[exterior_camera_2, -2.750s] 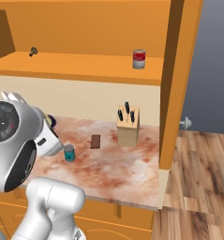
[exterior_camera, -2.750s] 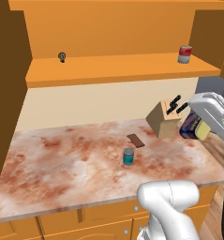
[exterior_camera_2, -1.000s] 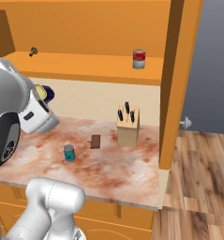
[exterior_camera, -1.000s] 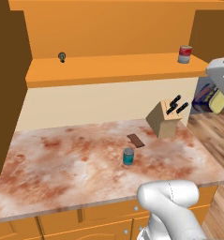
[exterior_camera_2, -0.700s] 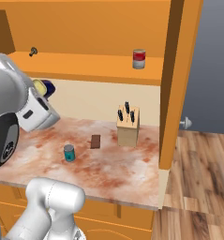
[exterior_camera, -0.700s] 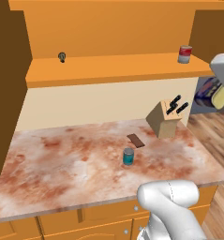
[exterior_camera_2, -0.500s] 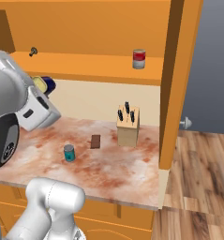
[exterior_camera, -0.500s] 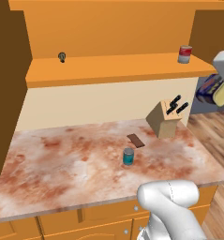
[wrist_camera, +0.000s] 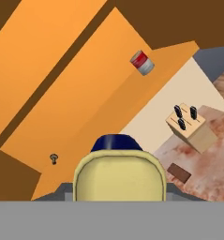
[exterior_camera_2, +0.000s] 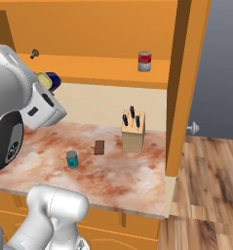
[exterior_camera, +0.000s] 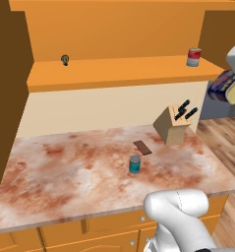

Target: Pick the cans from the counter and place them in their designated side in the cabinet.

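The gripper (wrist_camera: 117,194) pinches the blue can (wrist_camera: 117,164), carried up near the cabinet (exterior_camera: 119,74) shelf. It looks mid-carry; next it must set the can on its shelf side. The teal can (exterior_camera: 134,164) waits on the counter (exterior_camera: 65,167).

A plain cream wall panel (exterior_camera: 109,110) fills the middle of the left base view, between the upper unit and the worktop. Along the bottom edge run orange wooden drawer fronts (exterior_camera: 65,236) with small round silver knobs. At the right of the right base view, a flat grey-blue wall (exterior_camera_2: 216,68) shows behind the orange cabinet door's small silver knob (exterior_camera_2: 192,128), and below it lies a brown wood-plank floor (exterior_camera_2: 208,195). The light is even and soft, with no strong shadows.
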